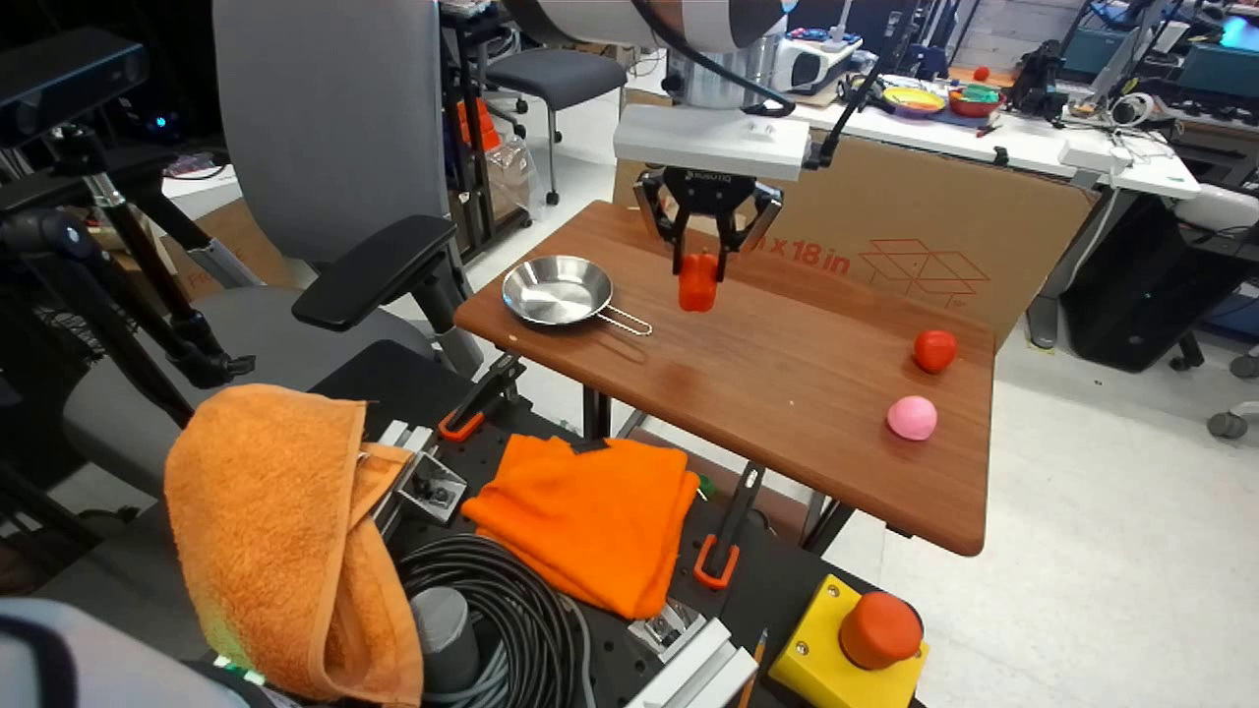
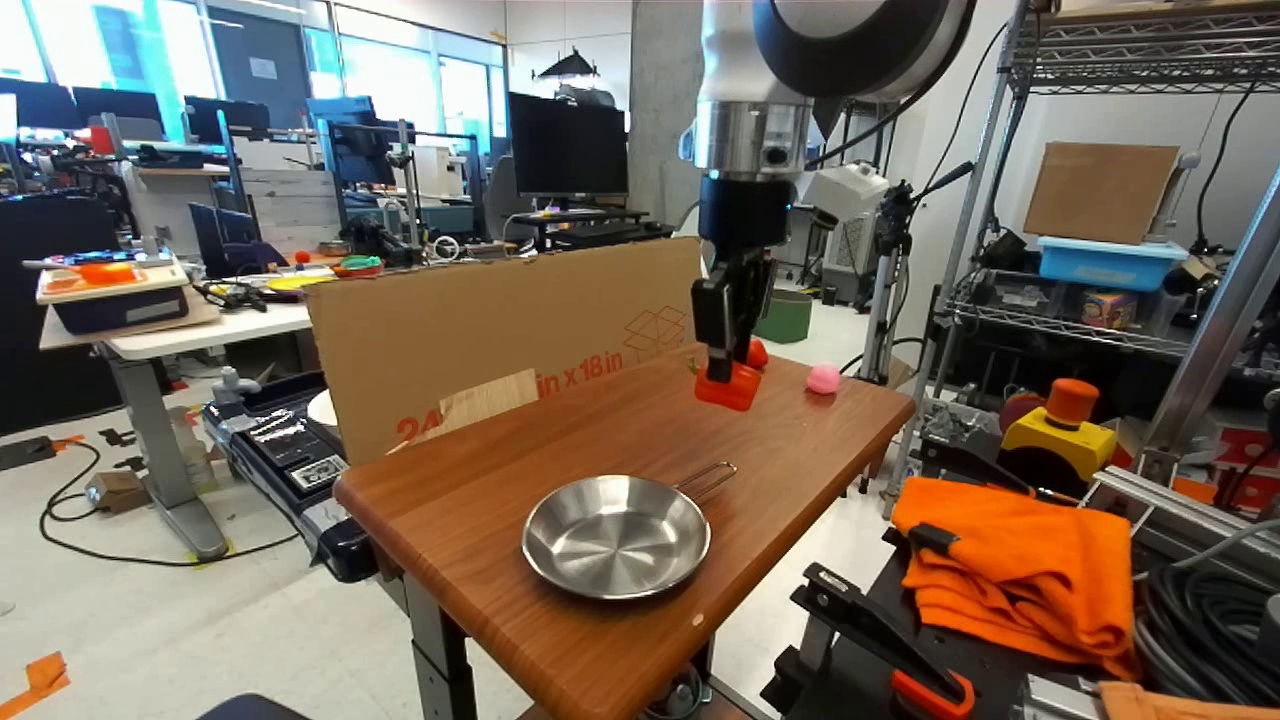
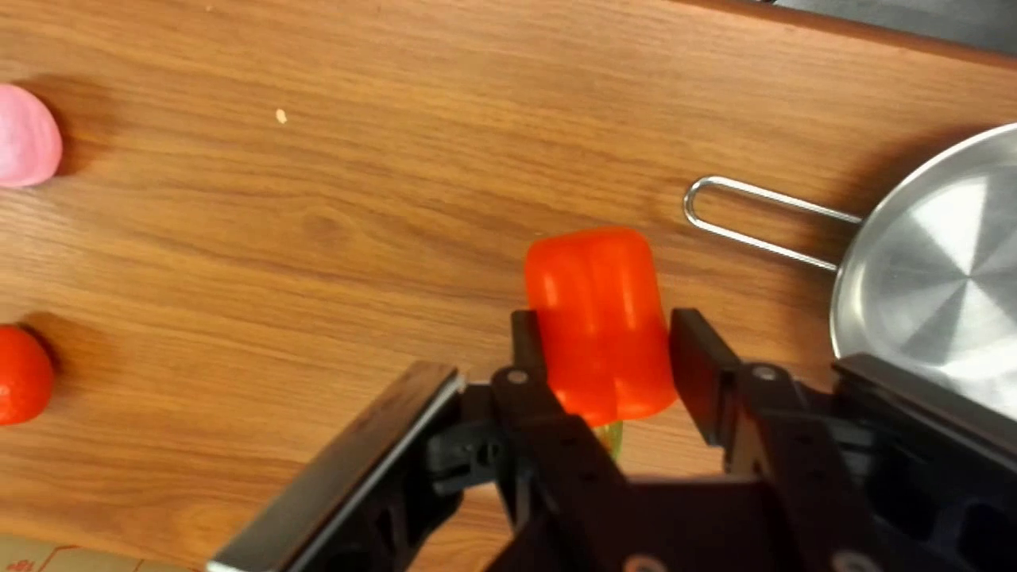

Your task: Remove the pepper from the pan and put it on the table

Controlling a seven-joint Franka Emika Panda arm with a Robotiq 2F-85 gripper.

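Red-orange, rounded and chunky, the pepper is held in the black two-fingered gripper, whose jaws press on either side of it. Both hang in the air over the rectangular brown wood-top table, apart from its surface. Off to one side of the gripper sits the shallow round silver-grey metal pan, its thin wire handle pointing roughly toward the gripper. On the opposite side, farther off, lie a pink ball and a red, tomato-like round object.

Taking the pepper out looks done; the step in hand, I judge, is the placing. Next calls for lowering onto the wood beneath the gripper, away from the pan's handle, and parting the jaws only once the pepper rests there, since its rounded body could roll.
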